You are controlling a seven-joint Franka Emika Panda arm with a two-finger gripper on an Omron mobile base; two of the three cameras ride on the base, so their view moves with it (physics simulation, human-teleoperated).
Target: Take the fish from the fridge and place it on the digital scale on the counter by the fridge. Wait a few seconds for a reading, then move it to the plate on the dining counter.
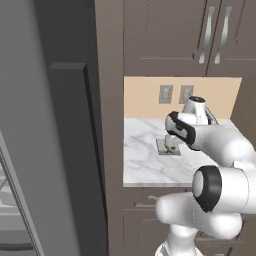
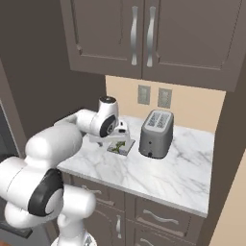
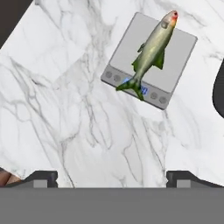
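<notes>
I have the fish [image 3: 151, 54] lying flat on the digital scale [image 3: 131, 41], stretched across the slab with its tail hanging over the button strip at the edge nearest my hand camera. The scale sits on the marble worktop [image 3: 65, 109] beside the fridge [image 1: 55, 150], just left of the toaster [image 2: 156, 133] as the right base camera sees it.

My end effector [image 3: 112, 177] is released: both fingertips [image 3: 41, 178] stand wide apart at the bottom of the hand view, with nothing between them and bare marble underneath. It hovers above the worktop, off to one side of the scale and not touching the fish. From the left base camera the hand hides much of the scale, so I can only make out a greenish smudge there, which I take to be the fish.

As I read it, the first half of the job is done: the fish is out of the fridge and on the scale. What is left is the wait for a reading, then picking the fish up again and carrying it to the plate on the dining counter. The fridge door [image 1: 20, 125] appears open on the left. Regrasping such a slim piece off a flat slab will need a careful, low approach.
</notes>
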